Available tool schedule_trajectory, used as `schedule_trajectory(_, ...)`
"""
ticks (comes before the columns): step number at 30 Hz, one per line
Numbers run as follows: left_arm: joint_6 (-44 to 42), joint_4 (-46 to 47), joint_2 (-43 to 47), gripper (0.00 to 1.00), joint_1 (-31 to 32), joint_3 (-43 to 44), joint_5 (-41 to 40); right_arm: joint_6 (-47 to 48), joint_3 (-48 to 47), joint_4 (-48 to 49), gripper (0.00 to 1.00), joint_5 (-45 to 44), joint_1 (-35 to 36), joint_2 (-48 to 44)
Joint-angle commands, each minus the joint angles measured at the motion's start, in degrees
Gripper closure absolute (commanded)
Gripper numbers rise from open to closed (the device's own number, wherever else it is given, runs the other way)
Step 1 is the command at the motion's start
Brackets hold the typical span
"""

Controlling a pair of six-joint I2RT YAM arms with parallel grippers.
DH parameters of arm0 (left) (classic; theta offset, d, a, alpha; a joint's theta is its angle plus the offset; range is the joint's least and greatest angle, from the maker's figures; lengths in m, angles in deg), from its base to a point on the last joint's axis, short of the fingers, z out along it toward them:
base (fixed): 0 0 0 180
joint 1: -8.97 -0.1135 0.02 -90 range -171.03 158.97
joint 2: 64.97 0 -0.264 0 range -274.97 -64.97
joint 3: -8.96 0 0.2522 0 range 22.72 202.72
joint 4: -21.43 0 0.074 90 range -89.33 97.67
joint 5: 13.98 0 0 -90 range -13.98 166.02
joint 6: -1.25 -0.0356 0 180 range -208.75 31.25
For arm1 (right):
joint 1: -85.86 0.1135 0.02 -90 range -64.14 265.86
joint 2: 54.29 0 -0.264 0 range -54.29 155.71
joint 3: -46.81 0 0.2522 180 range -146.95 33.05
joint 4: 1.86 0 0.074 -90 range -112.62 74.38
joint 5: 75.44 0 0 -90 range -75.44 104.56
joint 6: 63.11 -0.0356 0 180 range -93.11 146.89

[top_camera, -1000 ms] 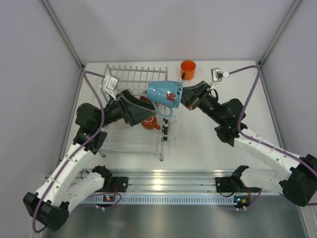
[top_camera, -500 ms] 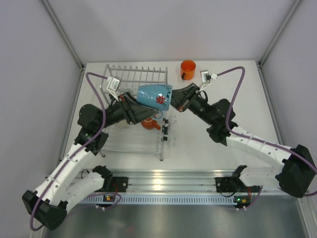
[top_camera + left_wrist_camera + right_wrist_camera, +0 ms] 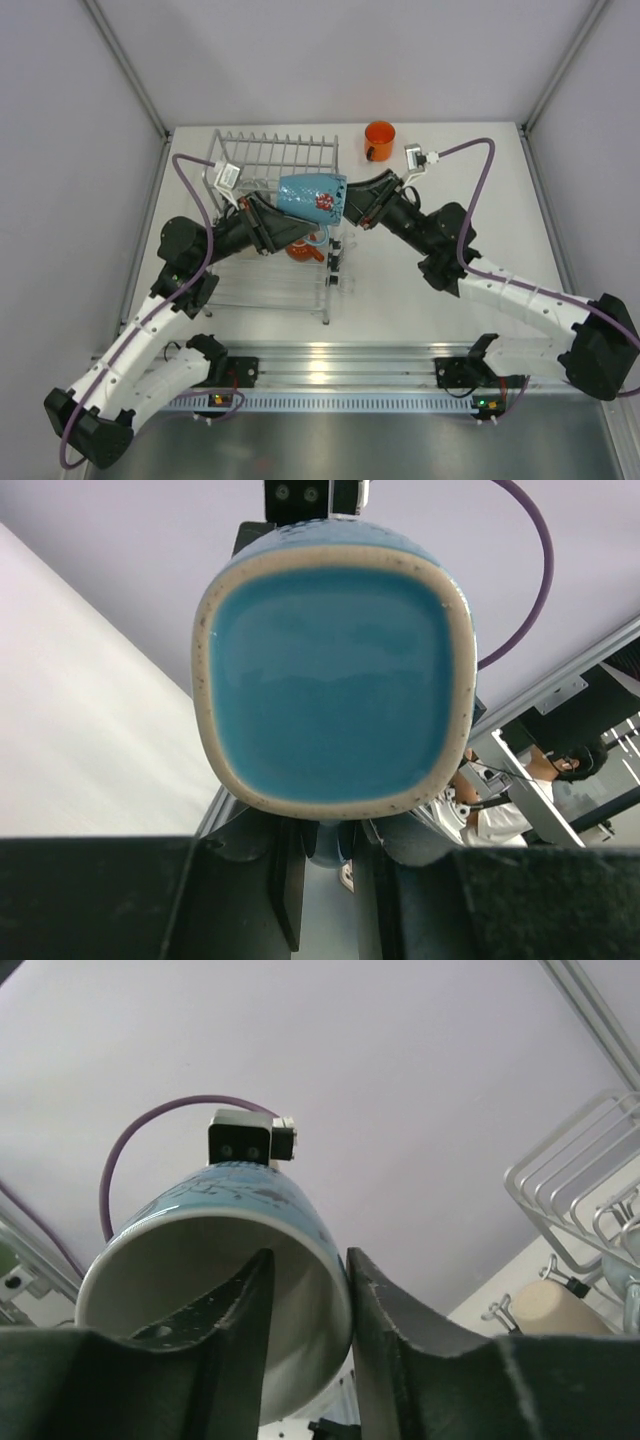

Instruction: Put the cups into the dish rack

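Observation:
A light blue cup (image 3: 312, 192) hangs on its side over the dish rack (image 3: 275, 150), between my two grippers. My left gripper (image 3: 300, 228) is shut on its handle; in the left wrist view the cup's blue base (image 3: 330, 670) fills the frame above that gripper (image 3: 325, 845). My right gripper (image 3: 350, 205) straddles the rim (image 3: 335, 1260), one finger inside the white interior and off the wall, the other against the outside, so it stands open (image 3: 308, 1260). A bright orange cup (image 3: 380, 138) stands to the right of the rack's back end. A dark red-orange cup (image 3: 300, 248) lies in the rack.
The rack's wire frame (image 3: 570, 1175) shows at the right of the right wrist view, with a beige rounded thing (image 3: 550, 1305) below it. Purple cables loop over both wrists. Grey walls enclose the table on three sides.
The blue cup has moved left over the rack. My left gripper has closed onto its handle. My right gripper's jaws have loosened from the rim.

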Motion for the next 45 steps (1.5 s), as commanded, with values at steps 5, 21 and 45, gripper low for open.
schedule_trajectory(5, -4.09, -5.20, 2.95, 1.00, 0.01, 0.55, -5.93, 5.11, 2.22, 0.25, 0.51, -2.10, 0.99, -7.48)
schedule_trajectory(21, -17.63, -34.56, 9.81, 1.00, 0.01, 6.79, -23.06, 8.45, 7.23, -11.35, 0.41, -8.43, 0.02, -16.98)
schedule_trajectory(45, -2.08, -64.72, 9.46, 1.00, -0.08, 1.26, -72.20, 12.93, 8.63, -25.68, 0.39, -15.98, 0.02, -27.26)
